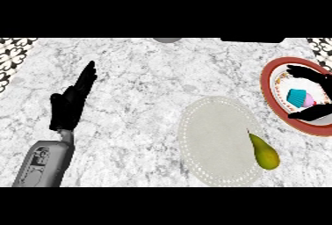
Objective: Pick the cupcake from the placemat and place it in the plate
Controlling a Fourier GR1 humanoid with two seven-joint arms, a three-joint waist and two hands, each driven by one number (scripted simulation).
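Kitchen or home dining spot; grey-white marbled counter top [149, 79] fills frame; black-and-white patterned tile strips [14, 52] at upper left and upper right corners; table setting at right half: pale oval placemat [214, 132] with dotted border at lower centre-right, red-rimmed plate [276, 99] at right edge; food present: green pear [265, 152] on placemat edge, cupcake [300, 97] with blue wrapper on plate.

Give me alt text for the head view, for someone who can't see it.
The robot's right hand is open around a blue-wrapped cupcake on a red-rimmed plate at the right edge. A pear lies on the pale placemat nearby, and the left hand rests open on the marble counter.
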